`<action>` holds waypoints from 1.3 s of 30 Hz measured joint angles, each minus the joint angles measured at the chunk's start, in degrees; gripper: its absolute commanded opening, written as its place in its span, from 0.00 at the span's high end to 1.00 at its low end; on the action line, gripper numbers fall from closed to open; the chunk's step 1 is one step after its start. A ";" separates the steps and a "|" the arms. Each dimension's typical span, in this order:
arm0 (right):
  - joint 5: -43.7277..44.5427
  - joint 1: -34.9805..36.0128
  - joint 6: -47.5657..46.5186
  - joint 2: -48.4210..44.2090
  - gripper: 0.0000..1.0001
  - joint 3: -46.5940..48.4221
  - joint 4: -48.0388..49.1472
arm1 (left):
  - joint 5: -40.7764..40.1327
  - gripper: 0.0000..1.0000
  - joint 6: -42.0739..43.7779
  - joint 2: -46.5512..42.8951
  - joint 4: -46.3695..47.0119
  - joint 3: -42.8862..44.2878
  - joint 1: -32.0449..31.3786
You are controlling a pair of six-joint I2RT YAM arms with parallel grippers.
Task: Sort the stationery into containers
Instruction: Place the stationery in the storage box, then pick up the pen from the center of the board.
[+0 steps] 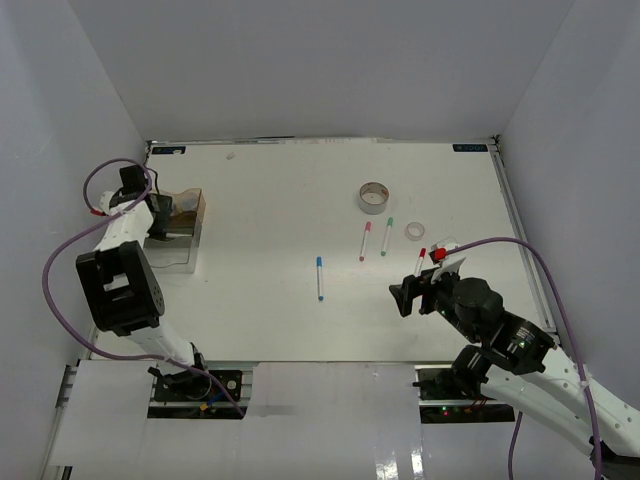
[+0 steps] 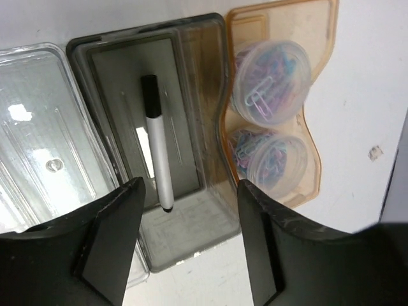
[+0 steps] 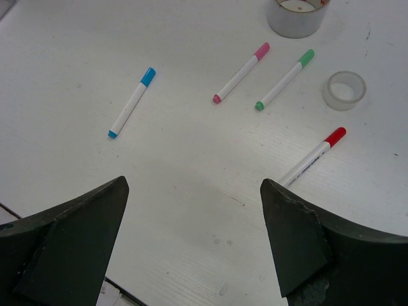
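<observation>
The smoky-grey box point(image 2: 214, 76) holds a black-capped marker point(image 2: 156, 146). Two clear jars of paper clips point(image 2: 273, 80) point(image 2: 278, 162) sit past the wavy edge. My left gripper point(image 2: 190, 186) is open and empty just above the box's near end; it also shows in the top view point(image 1: 163, 218). My right gripper point(image 3: 194, 185) is open and empty above bare table. Ahead of it lie the blue marker point(image 3: 132, 102), pink marker point(image 3: 241, 72), green marker point(image 3: 285, 79), red marker point(image 3: 317, 155), small tape roll point(image 3: 344, 89) and large tape roll point(image 3: 296, 16).
A clear plastic tray point(image 2: 35, 127) lies beside the box. The box point(image 1: 190, 238) sits at the table's left side, near the left wall. In the top view my right gripper point(image 1: 408, 288) is near the red marker point(image 1: 421, 258).
</observation>
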 measured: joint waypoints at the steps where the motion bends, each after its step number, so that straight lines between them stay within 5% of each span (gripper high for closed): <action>1: 0.02 0.00 0.00 0.00 0.10 0.00 0.02 | 0.61 0.25 0.79 -0.61 -0.02 0.00 0.00; 8: 0.07 0.00 0.02 0.39 0.10 0.00 0.04 | 3.56 0.18 13.11 -8.76 0.59 0.02 -5.38; 16: 0.33 0.00 0.07 1.88 0.10 0.00 0.04 | 10.10 0.18 27.82 -16.24 2.43 -0.48 -29.27; 28: 0.96 0.00 0.48 1.88 0.10 -0.09 0.04 | 4.68 0.22 26.56 -1.86 -2.32 -1.22 -58.64; 39: 1.20 0.00 1.22 1.16 0.10 -0.94 0.26 | 1.25 0.39 23.04 6.54 -4.87 -0.59 -62.90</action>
